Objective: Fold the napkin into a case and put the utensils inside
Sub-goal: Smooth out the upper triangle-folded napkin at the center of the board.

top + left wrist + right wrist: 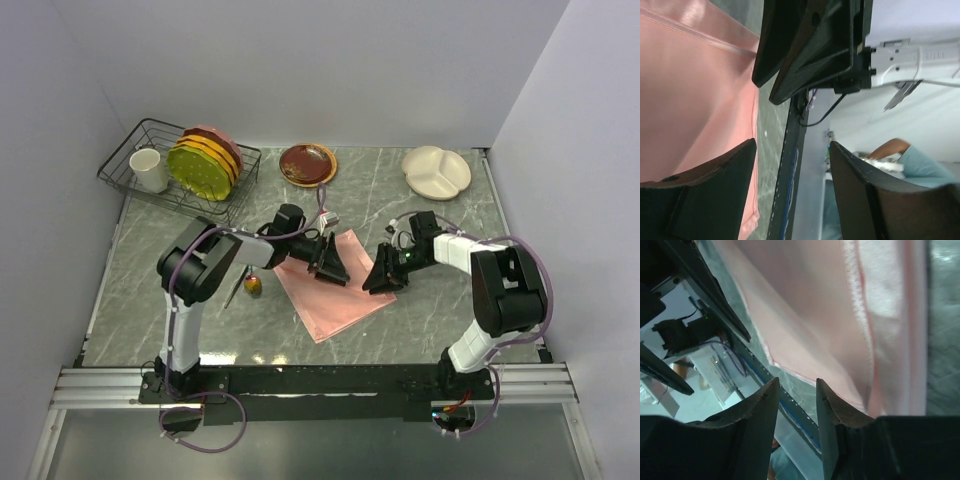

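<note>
The salmon-pink napkin [332, 290] lies folded into a rectangle at the table's middle. My left gripper [330, 266] hovers over its far left edge, open and empty. My right gripper [384, 277] is at its right edge, open and empty. In the left wrist view the napkin [695, 100] fills the left side beside my open left gripper [792, 145], with the right gripper [810, 45] opposite. In the right wrist view the napkin [840, 315] lies just beyond my open right gripper [797, 381]. The utensils [251, 286], gold-headed with dark handles, lie on the table left of the napkin.
A wire dish rack [140, 185] at the back left holds a white cup [149, 170] and green and pink plates [203, 165]. A brown plate [307, 164] sits at the back centre. A white divided plate [436, 171] sits at the back right.
</note>
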Motion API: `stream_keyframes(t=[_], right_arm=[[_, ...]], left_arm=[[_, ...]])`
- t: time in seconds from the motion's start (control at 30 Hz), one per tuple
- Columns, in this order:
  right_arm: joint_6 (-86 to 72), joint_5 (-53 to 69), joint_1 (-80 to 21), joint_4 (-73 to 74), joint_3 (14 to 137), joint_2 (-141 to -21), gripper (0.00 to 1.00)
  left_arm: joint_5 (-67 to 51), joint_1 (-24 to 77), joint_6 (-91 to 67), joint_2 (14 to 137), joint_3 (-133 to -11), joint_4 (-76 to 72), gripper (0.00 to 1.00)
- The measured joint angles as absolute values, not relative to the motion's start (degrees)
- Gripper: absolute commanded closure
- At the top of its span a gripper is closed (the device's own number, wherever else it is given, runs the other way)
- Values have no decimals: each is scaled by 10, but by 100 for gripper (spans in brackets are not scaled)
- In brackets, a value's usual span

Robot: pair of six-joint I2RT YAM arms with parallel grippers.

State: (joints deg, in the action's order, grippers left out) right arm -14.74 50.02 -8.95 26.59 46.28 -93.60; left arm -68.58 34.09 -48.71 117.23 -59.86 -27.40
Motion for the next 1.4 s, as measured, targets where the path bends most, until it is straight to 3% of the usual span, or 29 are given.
stream_keyframes(t=[0.23, 0.5, 0.93, 1.2, 1.4], right_arm=[[-158, 459, -88, 263, 472, -1002, 65], [-159, 435, -89, 298, 495, -1017, 67], [-160, 432, -89, 300, 496, -1017, 68], [-153, 442, -91, 298, 496, -1014, 64], [-120, 445, -98, 296, 514, -969, 62]], left_arm=[[-665, 347, -579, 1242, -601, -356, 33], [-672, 308, -555, 1254, -601, -333, 30], [-741, 180, -240, 1244, -688, 41, 28], [-733, 144, -80, 1242, -742, 214, 34], [-671, 152, -46, 1167, -746, 226, 50]])
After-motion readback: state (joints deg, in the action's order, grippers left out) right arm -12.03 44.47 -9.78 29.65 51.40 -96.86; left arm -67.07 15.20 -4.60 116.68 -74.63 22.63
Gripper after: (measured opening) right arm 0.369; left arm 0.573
